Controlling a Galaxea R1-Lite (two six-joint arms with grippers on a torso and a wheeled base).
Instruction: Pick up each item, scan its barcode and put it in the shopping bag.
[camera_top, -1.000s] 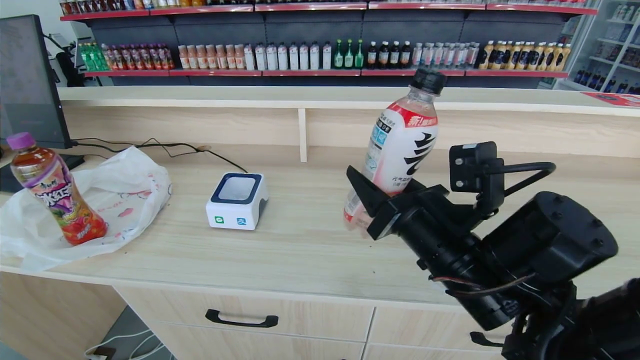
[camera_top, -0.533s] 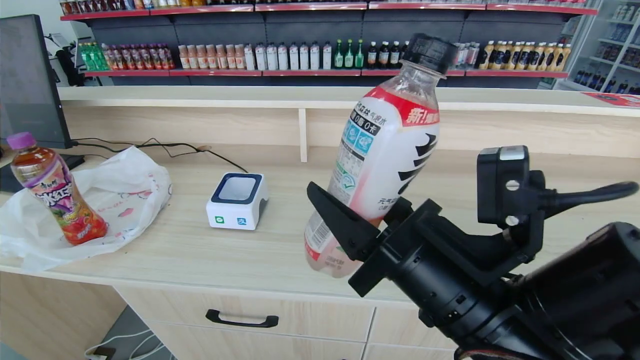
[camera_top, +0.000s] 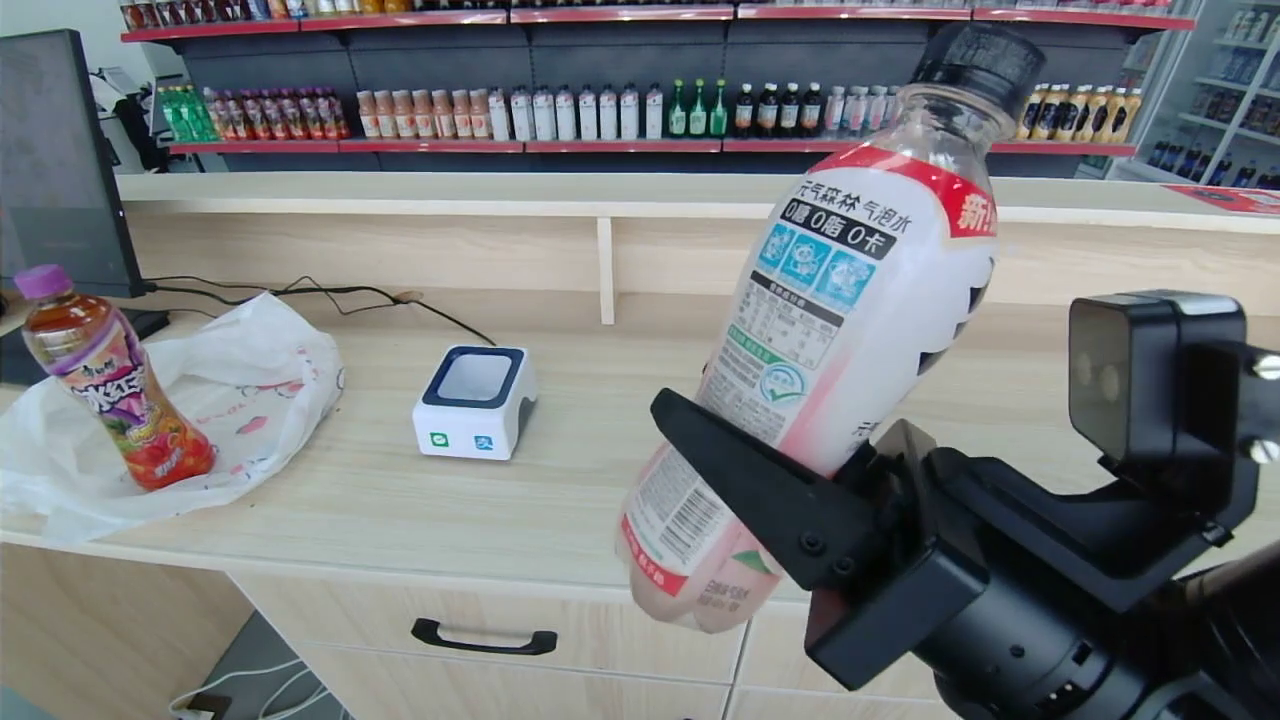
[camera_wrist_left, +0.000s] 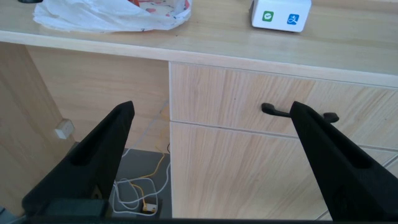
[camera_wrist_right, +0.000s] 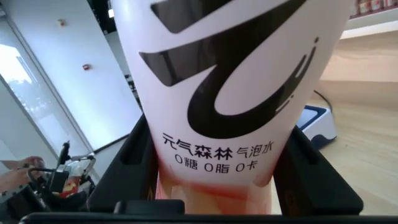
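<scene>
A pale wood counter (camera_top: 560, 470) with drawers (camera_top: 600, 640) faces red-edged shelves (camera_top: 620, 146) of bottled drinks.

Scanner (camera_top: 472, 400) sits mid-counter (camera_top: 600, 480). Shopping bag (camera_top: 250, 390) lies left of it, with the standing bottle (camera_top: 110, 385) on the bag. Monitor (camera_top: 60, 160) is behind the bag, far left. Held bottle (camera_top: 830, 330), tilted, is clamped in the right gripper (camera_top: 770, 420), right of the scanner, over the counter's front edge. Drawer handle (camera_top: 483, 638) is below.

Shop: drink-stocked shelves (camera_top: 430, 146), checkout counter (camera_top: 560, 500), barcode scanner (camera_top: 473, 400)
</scene>
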